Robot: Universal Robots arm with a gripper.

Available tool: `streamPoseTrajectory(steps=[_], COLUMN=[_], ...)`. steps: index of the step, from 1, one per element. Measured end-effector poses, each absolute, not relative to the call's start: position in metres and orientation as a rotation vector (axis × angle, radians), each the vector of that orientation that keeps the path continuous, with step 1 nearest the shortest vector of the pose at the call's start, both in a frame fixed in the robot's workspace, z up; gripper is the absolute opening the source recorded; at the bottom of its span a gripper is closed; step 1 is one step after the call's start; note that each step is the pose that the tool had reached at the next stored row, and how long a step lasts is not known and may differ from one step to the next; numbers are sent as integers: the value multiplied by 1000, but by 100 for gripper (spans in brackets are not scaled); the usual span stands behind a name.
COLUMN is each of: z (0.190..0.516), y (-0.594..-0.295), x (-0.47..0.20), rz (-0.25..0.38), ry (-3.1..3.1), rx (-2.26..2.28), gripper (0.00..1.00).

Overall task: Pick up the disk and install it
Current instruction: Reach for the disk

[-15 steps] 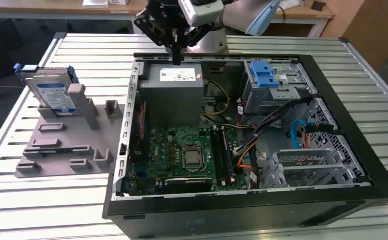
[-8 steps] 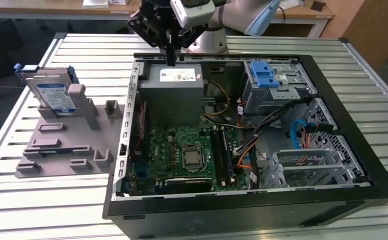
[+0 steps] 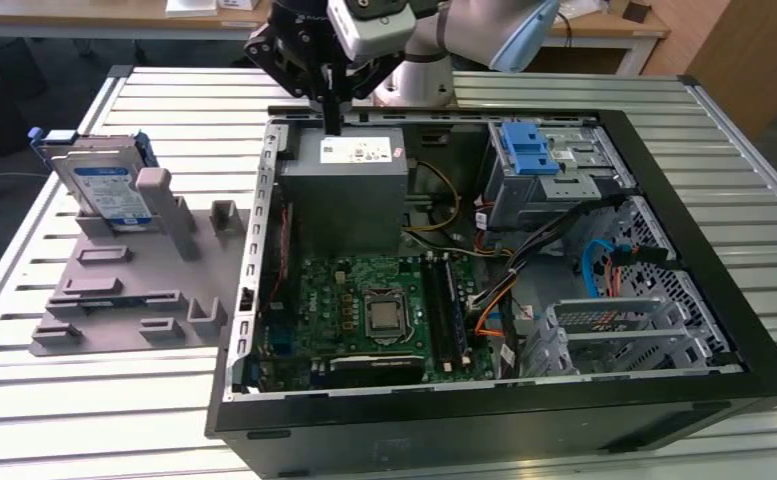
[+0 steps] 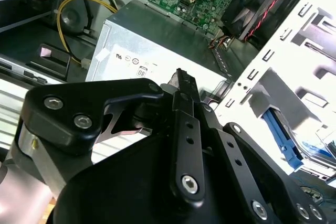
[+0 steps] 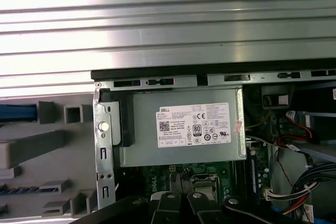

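Here a slatted silver metal table point(image 3: 735, 130) carries an open black computer case point(image 3: 495, 425). Beside the case, toward the exterior view's left, lies a flat grey plastic holder with raised blocks point(image 3: 108, 290). Pale wooden desks point(image 3: 95, 15) and dark floor lie behind the table.

The exterior view takes in the whole case: a green circuit board point(image 3: 361, 310) on its floor, a blue-latched metal drive cage point(image 3: 548, 160) in the far corner toward that view's right, and a grey metal power supply box with a white label point(image 3: 341, 190) in the other far corner. The first wrist view looks straight down on that box point(image 5: 184, 129), with the table slats beyond the case rim. The second wrist view looks past the black linkages at the box's labelled face point(image 4: 157, 40) and a looping yellow cable point(image 4: 68, 3).

The black two-fingered gripper point(image 3: 331, 125) hangs over the far edge of the power supply box with its fingers pressed together and nothing between them; they meet as one narrow bar in the second wrist view point(image 4: 181, 74).

The flat silver disk with a white-and-blue label and blue frame point(image 3: 105, 185) stands upright on the far end of the grey holder. It is outside the case and well apart from the gripper, toward the exterior view's left.
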State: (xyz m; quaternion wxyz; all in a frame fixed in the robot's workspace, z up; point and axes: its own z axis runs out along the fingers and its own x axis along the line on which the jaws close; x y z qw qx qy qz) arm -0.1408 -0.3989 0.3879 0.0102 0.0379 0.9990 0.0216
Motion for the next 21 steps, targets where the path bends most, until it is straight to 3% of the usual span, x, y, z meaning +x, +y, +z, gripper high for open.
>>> streamPoseTrajectory(steps=[21], z=[387], y=[-399], x=[-174], rz=[68], ry=[3119], rx=[119], gripper=[11])
